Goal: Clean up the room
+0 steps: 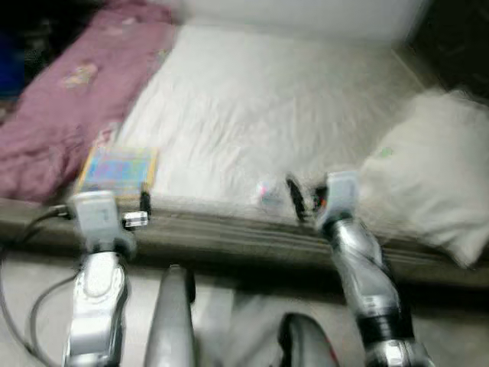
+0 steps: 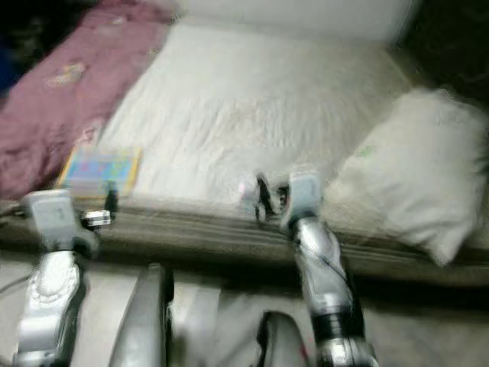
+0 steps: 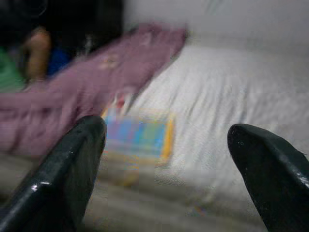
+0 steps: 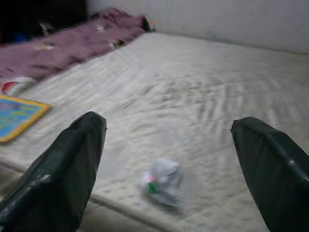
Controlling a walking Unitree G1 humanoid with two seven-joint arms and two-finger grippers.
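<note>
Here, head views blurred. Both arms raised at the near edge of the bed (image 1: pixel 252 99). Left gripper (image 3: pixel 166 159) open, facing a colourful book (image 1: pixel 117 170) on the near left of the mattress. Right gripper (image 4: pixel 166 164) open, facing a small crumpled wrapper (image 4: pixel 161 181) near the edge. Purple blanket (image 1: pixel 69 99) far left; white pillow (image 1: pixel 432 172) right.

White mattress (image 1: pixel 260 115) on a bed, pale wall (image 4: pixel 231 19) behind
</note>
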